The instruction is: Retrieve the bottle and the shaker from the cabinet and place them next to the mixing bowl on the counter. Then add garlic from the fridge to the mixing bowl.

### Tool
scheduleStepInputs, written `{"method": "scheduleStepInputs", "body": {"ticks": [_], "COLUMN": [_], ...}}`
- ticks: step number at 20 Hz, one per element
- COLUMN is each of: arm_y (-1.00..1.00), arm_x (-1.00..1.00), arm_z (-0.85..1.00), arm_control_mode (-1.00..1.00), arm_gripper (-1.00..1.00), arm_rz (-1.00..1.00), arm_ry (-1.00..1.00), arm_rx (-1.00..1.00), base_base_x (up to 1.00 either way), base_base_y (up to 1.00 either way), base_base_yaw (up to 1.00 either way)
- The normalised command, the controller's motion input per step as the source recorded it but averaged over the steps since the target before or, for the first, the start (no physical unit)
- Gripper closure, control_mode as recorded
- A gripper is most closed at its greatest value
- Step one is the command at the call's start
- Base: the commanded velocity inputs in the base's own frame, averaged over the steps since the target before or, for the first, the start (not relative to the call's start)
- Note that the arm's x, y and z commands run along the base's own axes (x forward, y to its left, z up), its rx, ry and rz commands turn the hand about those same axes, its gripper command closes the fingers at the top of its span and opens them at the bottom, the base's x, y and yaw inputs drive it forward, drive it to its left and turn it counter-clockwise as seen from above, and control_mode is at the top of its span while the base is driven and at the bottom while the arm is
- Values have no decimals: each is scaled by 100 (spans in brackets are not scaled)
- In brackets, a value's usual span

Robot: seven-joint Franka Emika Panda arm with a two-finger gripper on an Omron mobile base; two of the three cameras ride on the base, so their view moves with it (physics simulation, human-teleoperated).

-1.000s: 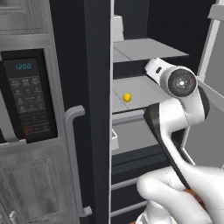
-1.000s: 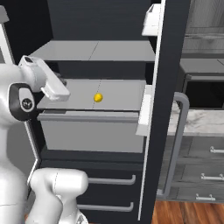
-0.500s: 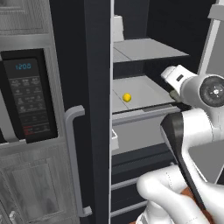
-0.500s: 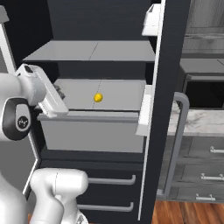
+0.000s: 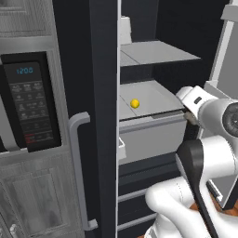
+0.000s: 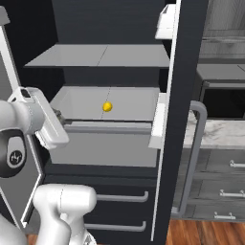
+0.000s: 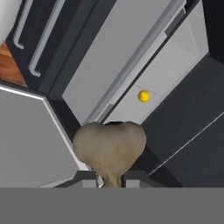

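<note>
My end effector [image 7: 110, 177] is closed on the garlic [image 7: 109, 151], a pale tan lump that sits pinched between my two dark finger tips and bulges out above them in the hand view. In the left base view the end effector [image 5: 189, 116] hangs just in front of the fridge [image 5: 104, 116], at the right end of the pale grey drawer front, with a small tan bit of the garlic [image 5: 189, 117] showing at its tip. In the right base view the same end effector [image 6: 58, 115] is at the left end of that drawer front, the garlic [image 6: 59, 115] peeking past my white hand.

The fridge stands open. Inside it a small yellow ball [image 5: 135, 103] rests on the pale grey shelf [image 5: 153, 95] above the drawer, well apart from my fingers; in the hand view the yellow ball [image 7: 143, 96] lies beyond the garlic. Another grey shelf [image 6: 100, 56] runs higher up. Below the drawer are two dark lower drawers with long grey handles [image 6: 122, 197].

To the left of the fridge, in the left base view, is a black microwave [image 5: 30, 104]. In the right base view a strip of white marble counter [image 6: 217, 134] over grey drawers shows to the right of the fridge door.
</note>
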Motion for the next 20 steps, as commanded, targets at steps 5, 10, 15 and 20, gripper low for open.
{"method": "scheduleStepInputs", "body": {"ticks": [5,10,15,20], "arm_y": [0,0,0,-6], "arm_x": [-5,0,0,0], "arm_z": [-27,-8,-2,0], "arm_control_mode": [-100,-100,-100,-100], "arm_gripper": [100,100,100,100], "arm_rz": [0,0,1,2], "arm_ry": [0,0,0,0], "arm_rx": [4,3,0,1], "base_base_x": [0,0,0,0], "base_base_y": [0,0,0,0], "base_base_yaw": [0,0,0,0]}}
